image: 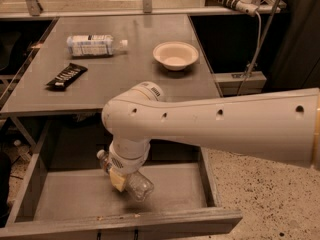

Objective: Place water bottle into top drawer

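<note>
The water bottle (136, 185), clear ribbed plastic, lies tilted inside the open top drawer (65, 196), its cap end (102, 156) pointing up and to the left. My gripper (119, 179) hangs from the big white arm (210, 124) over the middle of the drawer. It is shut on the water bottle, with one yellowish finger pad (118, 181) showing across the bottle's body. The bottle's base sits low, close to the drawer's grey bottom; I cannot tell if it touches. The wrist hides the other finger.
On the grey table (125, 84) above the drawer lie a bottle with a wide white-and-blue label (95, 44), a black snack bar (66, 76) and a white bowl (175, 55). The drawer's front wall (125, 225) is nearest me. Speckled floor lies to the right.
</note>
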Controlling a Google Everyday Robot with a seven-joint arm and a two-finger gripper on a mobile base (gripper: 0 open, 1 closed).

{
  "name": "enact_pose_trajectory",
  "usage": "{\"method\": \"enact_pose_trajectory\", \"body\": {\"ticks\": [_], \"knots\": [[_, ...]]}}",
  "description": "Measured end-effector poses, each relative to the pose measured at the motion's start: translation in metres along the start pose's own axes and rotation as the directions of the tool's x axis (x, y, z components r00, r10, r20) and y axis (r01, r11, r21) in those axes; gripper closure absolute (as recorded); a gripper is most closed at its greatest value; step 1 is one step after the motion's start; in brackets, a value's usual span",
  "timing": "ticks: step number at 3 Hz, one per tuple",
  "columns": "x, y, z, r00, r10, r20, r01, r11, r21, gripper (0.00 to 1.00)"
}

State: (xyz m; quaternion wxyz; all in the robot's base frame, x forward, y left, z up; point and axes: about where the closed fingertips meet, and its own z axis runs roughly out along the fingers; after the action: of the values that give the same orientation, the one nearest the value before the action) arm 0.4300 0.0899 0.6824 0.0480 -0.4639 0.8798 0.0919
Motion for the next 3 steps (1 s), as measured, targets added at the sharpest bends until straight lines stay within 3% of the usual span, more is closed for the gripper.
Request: {"method": "enact_pose_trajectory", "body": {"ticks": [3], "knots": [[-0.024,0.021,0.047,0.999,-0.026,0.025,0.028,0.9965,-0.079,1.0]]}}
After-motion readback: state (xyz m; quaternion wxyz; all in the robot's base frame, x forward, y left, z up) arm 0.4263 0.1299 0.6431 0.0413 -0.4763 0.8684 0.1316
